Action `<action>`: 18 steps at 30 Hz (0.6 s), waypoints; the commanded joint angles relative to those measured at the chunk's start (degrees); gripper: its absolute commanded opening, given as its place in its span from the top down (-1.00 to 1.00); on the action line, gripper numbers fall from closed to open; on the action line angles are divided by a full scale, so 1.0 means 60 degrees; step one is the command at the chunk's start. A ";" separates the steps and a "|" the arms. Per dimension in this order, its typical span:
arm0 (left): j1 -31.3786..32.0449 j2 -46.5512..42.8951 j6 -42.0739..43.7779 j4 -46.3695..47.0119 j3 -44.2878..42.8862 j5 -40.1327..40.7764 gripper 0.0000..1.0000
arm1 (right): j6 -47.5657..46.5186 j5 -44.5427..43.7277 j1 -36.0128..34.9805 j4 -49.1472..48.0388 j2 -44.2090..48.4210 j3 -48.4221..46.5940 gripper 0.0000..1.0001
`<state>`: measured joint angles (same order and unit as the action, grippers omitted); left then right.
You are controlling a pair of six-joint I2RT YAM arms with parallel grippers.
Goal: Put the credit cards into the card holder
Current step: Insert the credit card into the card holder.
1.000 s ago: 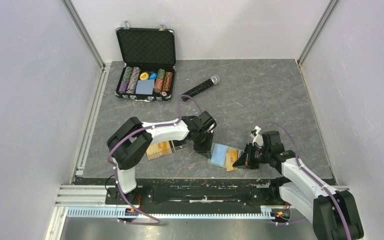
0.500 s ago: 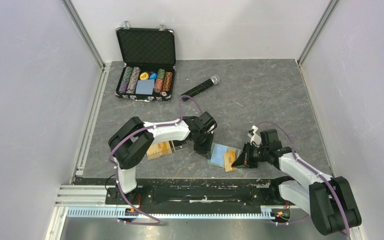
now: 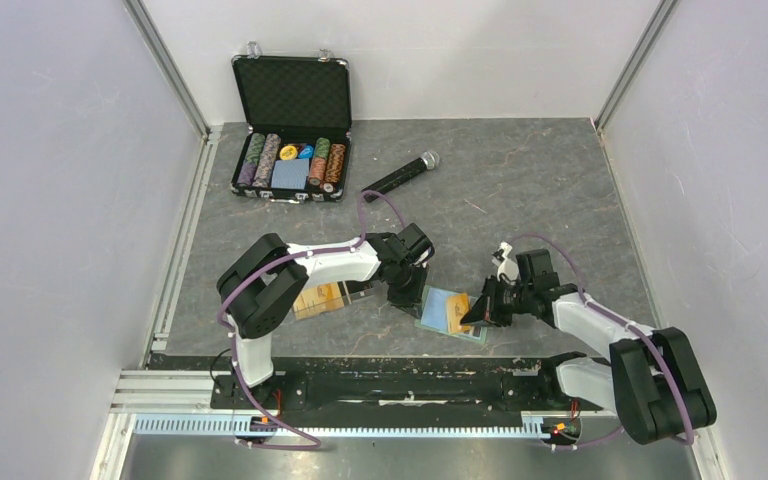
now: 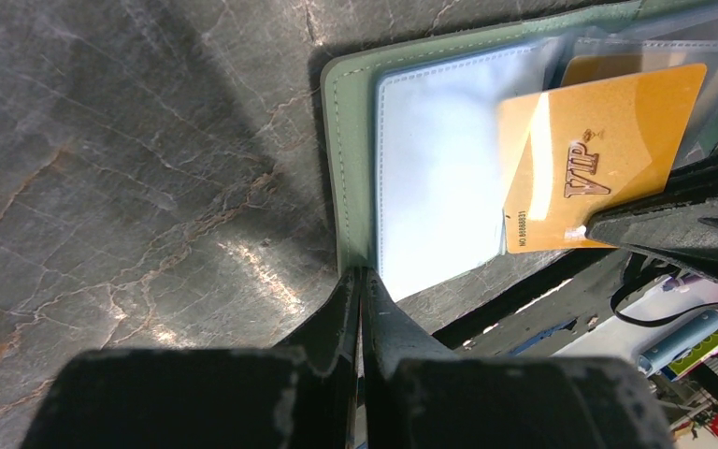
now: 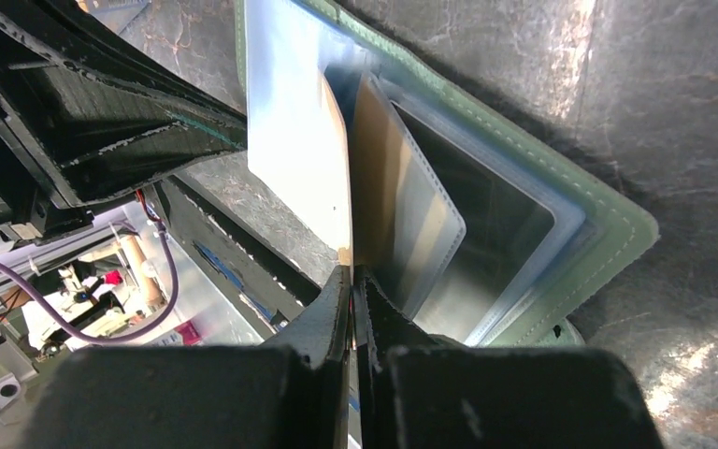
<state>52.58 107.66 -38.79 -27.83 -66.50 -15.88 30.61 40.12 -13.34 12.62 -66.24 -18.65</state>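
The card holder lies open on the table, sage-green outside and light blue inside, with clear sleeves. My left gripper is shut on its near-left edge. My right gripper is shut on an orange credit card marked VIP. The card lies slanted over the holder's right half, by the sleeves. In the right wrist view this card shows edge-on above the pinched jaws. More orange credit cards lie left of the left gripper.
An open black case of poker chips stands at the back left. A black microphone lies behind the left arm. A clear plastic tray sits by the loose cards. The table's front rail runs just below the holder.
My right gripper has moved a little back with the orange card, keeping it over the holder's right half. The left arm has stayed put.
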 commanded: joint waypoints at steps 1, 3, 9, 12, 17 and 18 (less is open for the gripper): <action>0.0129 0.0177 0.0045 -0.0205 -0.0225 0.0120 0.88 | 0.0125 -0.0573 0.0012 -0.0858 -0.0153 0.0002 1.00; 0.0129 0.0163 0.0027 -0.0202 -0.0225 0.0110 0.88 | 0.0301 -0.0663 0.0019 -0.1142 -0.0174 0.0147 1.00; 0.0167 0.0082 -0.0060 -0.0195 -0.0181 0.0112 0.89 | 0.0617 -0.1027 0.0012 -0.1650 -0.0132 0.0369 1.00; 0.0200 0.0051 -0.0137 -0.0196 -0.0189 0.0072 0.90 | 0.0946 -0.1039 -0.0010 -0.2020 -0.0036 0.0618 1.00; 0.0244 0.0001 -0.0237 -0.0122 -0.0209 -0.0019 0.91 | 0.1396 -0.1017 -0.0113 -0.2743 0.0085 0.1172 1.00; 0.0249 0.0002 -0.0244 -0.0122 -0.0224 -0.0020 0.91 | 0.1513 -0.1017 -0.0144 -0.2856 0.0114 0.1267 1.00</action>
<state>53.15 107.66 -38.81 -28.10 -66.61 -15.55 37.56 38.20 -13.47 -0.01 -66.19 -13.69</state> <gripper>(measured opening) 0.051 0.007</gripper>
